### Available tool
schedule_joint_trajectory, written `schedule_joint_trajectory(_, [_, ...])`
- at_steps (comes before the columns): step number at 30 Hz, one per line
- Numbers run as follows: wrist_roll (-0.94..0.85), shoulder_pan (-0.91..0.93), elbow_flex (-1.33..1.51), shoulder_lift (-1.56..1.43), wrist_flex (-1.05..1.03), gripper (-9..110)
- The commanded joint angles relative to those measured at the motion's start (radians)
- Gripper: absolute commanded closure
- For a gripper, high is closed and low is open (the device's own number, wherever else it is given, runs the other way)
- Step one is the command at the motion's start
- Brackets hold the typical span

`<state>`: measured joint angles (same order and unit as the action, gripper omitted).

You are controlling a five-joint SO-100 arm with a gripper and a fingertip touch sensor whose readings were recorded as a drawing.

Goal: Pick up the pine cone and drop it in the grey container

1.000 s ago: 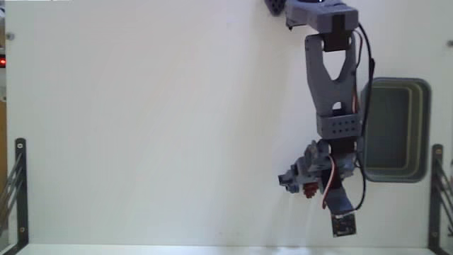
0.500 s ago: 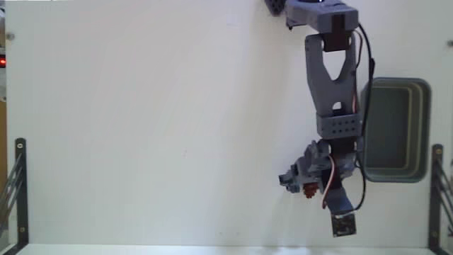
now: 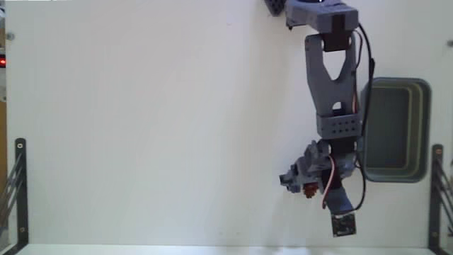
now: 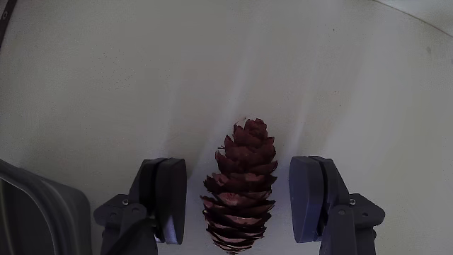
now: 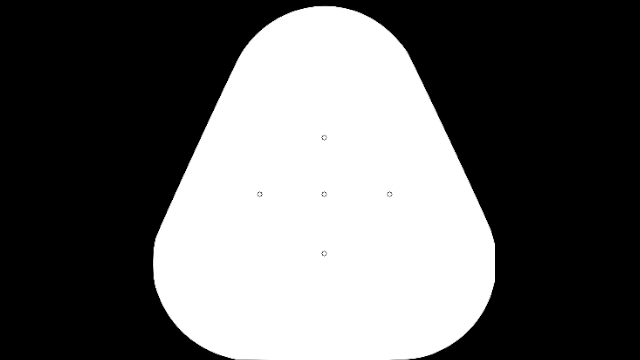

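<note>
Tool (image 4: 237,202) was spread wide w/ the pine cone (image 4: 241,185) between its fingers.
Neither finger touched the cone, which lay on the white counter (image 4: 212,71); grey container (image 3: 396,129) sat beside the arm.

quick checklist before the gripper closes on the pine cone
1. Pine cone sits between the fingers: ok, roughly centred in the wrist view.
2. Gripper open wider than the cone: ok, a gap shows on both sides.
3. Fingers low enough to grip the cone's body: cannot tell, height above the table is unclear.
4. Nothing else in the closing path: ok.
5. Grey container free to receive the cone: ok, it looks empty in the fixed view, though the arm overlaps its left edge.
</note>
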<state>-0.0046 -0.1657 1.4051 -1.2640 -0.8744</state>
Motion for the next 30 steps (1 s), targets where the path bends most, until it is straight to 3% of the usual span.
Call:
schedule_joint_trajectory(1, [0.005,-0.016,-0.005,-0.044,0.017,15])
schedule_joint_trajectory(30, [0.005,-0.016,-0.005,-0.044,0.017,23])
